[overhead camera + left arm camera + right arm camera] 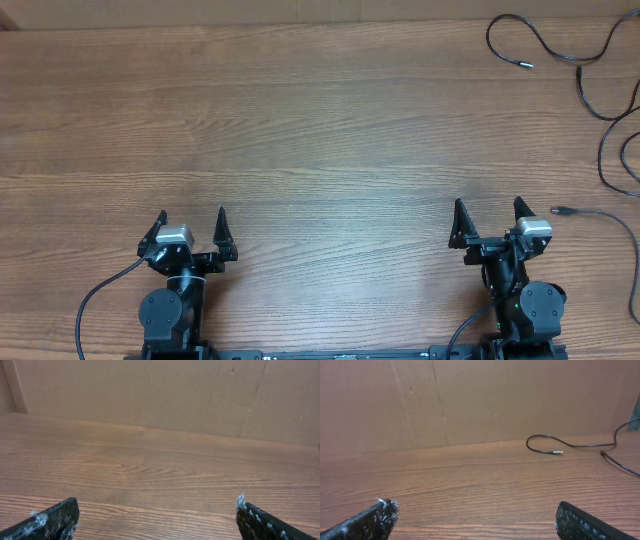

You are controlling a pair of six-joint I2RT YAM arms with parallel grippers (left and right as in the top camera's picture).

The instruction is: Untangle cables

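1. While left gripper and right gripper sit wide open, empty, cables lie at far-right corner.
2. Right gripper nearer, so reach far and right; left gripper well apart.

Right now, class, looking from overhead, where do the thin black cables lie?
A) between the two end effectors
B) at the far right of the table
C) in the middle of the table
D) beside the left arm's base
B: the cables loop along the far right side of the table, beyond the right end effector, which stands open and touches none of them.
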